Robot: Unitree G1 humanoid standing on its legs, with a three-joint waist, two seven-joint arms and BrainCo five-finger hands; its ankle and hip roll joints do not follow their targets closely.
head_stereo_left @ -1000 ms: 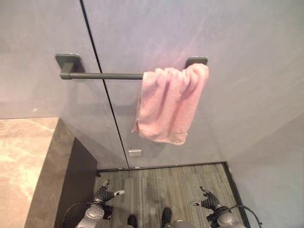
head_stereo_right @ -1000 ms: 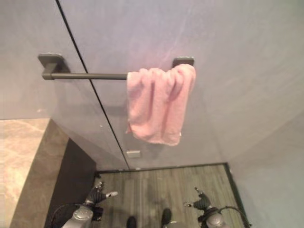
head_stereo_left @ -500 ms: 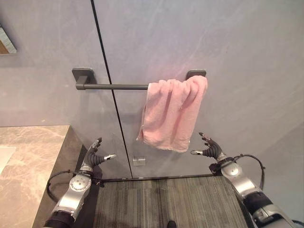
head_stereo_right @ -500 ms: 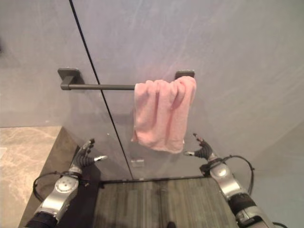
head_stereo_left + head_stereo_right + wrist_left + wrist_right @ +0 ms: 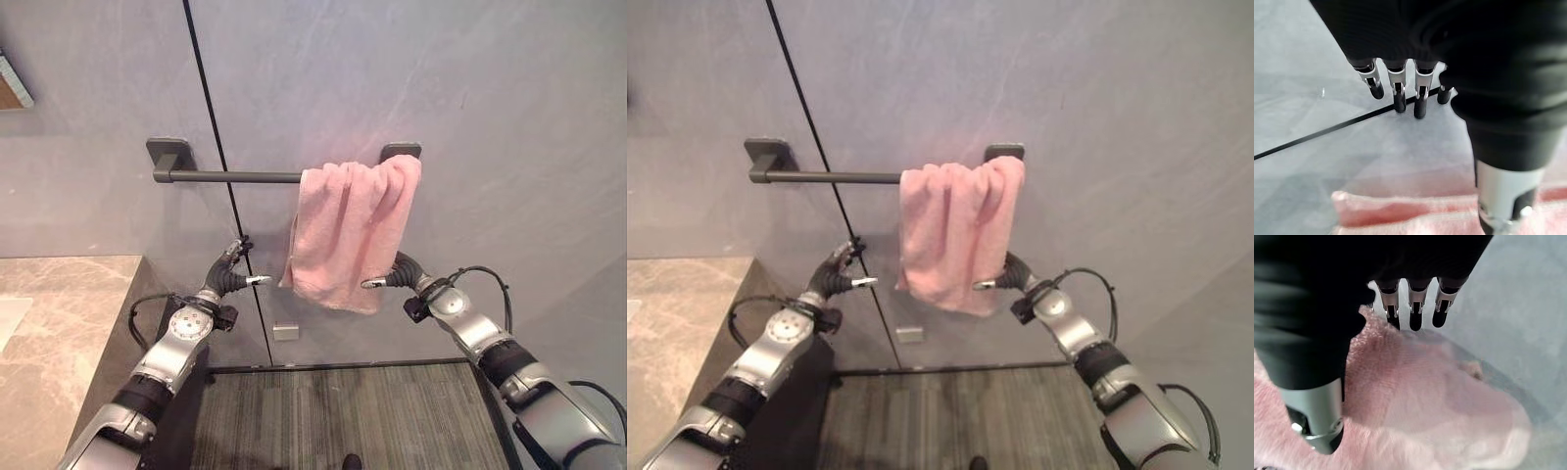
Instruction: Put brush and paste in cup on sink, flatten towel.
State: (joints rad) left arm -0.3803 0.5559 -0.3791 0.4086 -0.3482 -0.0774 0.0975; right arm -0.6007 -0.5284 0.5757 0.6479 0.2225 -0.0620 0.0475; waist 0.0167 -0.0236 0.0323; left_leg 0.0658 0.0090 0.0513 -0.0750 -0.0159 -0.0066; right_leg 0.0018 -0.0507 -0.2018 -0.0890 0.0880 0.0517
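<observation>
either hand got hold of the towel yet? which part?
Nothing is held. The right hand is open at the pink towel's lower right edge, fingers straight. The left hand is open beside its lower left edge, apart from it.

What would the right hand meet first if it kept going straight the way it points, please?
Most likely the towel: the right hand points at its lower edge, open fingers already at the cloth. Whether they touch is unclear.

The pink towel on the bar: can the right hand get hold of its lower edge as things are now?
Probably yes. The right hand is already at the pink towel's lower right edge, its fingers straight, and nothing stands between them.
</observation>
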